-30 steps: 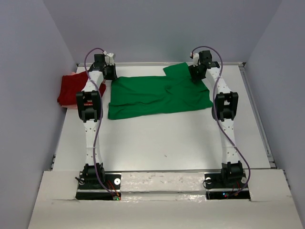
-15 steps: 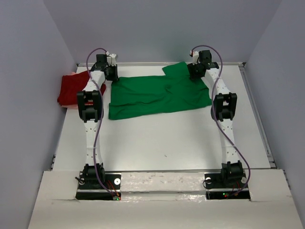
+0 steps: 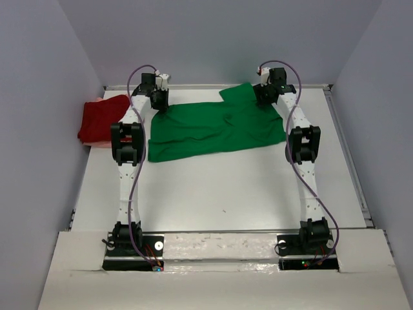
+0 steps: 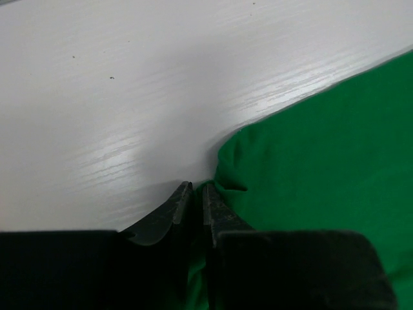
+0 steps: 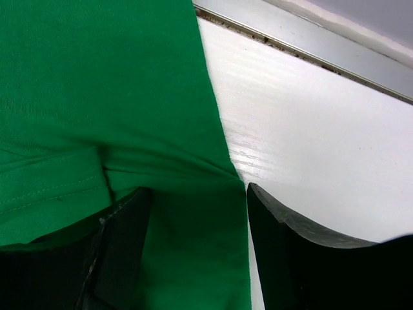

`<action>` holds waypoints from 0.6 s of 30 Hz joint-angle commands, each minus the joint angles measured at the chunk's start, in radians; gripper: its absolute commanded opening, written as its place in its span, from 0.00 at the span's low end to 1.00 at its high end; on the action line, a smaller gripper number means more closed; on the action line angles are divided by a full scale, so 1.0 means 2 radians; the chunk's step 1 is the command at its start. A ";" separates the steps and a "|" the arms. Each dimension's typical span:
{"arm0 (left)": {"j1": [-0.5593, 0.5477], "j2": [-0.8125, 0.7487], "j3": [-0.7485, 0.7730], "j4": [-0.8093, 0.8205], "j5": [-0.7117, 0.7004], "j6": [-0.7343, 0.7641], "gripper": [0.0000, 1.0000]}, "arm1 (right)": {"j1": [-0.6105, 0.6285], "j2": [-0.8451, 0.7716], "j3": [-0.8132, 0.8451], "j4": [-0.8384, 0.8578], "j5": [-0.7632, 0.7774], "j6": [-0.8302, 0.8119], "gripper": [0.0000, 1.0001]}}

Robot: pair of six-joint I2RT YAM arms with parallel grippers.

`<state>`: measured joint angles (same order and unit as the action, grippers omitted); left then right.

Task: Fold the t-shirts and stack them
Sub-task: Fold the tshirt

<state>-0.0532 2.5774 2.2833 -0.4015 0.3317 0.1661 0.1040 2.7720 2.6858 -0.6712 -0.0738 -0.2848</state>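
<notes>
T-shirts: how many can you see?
2. A bright green cloth t-shirt spread across the far middle; a dark red cloth t-shirt folded at far left. Others may be hidden.

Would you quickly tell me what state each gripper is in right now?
Left gripper: closed, pinching the green t-shirt at its edge.
Right gripper: open, straddling the green t-shirt's edge, not gripping.

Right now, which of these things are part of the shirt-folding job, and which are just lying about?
Part of the job:
green t-shirt, spread flat
dark red t-shirt, folded at far left
left claw, pinching the green t-shirt
right claw, open over it

Just there:
white table
rail along its far edge
white board in front
</notes>
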 commanded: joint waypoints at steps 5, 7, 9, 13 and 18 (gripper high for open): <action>-0.006 -0.035 -0.010 -0.025 -0.015 0.011 0.20 | -0.003 0.006 0.012 0.039 0.000 -0.005 0.66; -0.006 -0.036 -0.011 -0.024 -0.019 0.014 0.16 | -0.003 0.005 0.009 0.035 -0.001 -0.006 0.66; -0.007 -0.037 -0.010 -0.024 -0.035 0.014 0.03 | -0.003 0.000 0.001 0.031 -0.003 -0.008 0.66; -0.008 -0.038 -0.007 -0.018 -0.061 0.014 0.00 | -0.003 -0.025 -0.026 0.030 -0.010 -0.019 0.66; -0.008 -0.032 0.004 -0.022 -0.094 0.013 0.00 | -0.003 -0.073 -0.057 0.025 -0.048 -0.021 0.66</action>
<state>-0.0700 2.5717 2.2833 -0.4076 0.2218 0.1795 0.1040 2.7365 2.6026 -0.6235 -0.1081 -0.3115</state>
